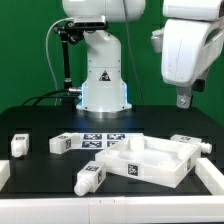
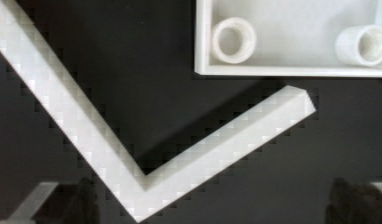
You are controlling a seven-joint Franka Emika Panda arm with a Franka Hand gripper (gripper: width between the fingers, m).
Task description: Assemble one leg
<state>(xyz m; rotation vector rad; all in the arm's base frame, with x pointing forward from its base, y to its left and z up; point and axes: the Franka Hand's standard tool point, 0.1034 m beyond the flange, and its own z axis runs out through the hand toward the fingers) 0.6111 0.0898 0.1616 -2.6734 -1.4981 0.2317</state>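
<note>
Exterior view: nearest, the leg (image 1: 90, 180) lies loose on the black table (image 1: 40, 120), just left of the tray-like panel (image 1: 150, 162). Two more legs (image 1: 62, 143) lie farther left, near the marker board (image 1: 105, 135). No leg is fitted, so the task looks barely begun. Far right, the gripper (image 1: 183, 98) hangs high, off to the side of the panel, its fingers spread wide and holding nothing.

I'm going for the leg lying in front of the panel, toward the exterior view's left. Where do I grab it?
I'd grip the leg across the middle of its body, coming straight down from above. It lies on its side, slanted on the table, with both long sides free; turn the wrist to match the slant.
</note>
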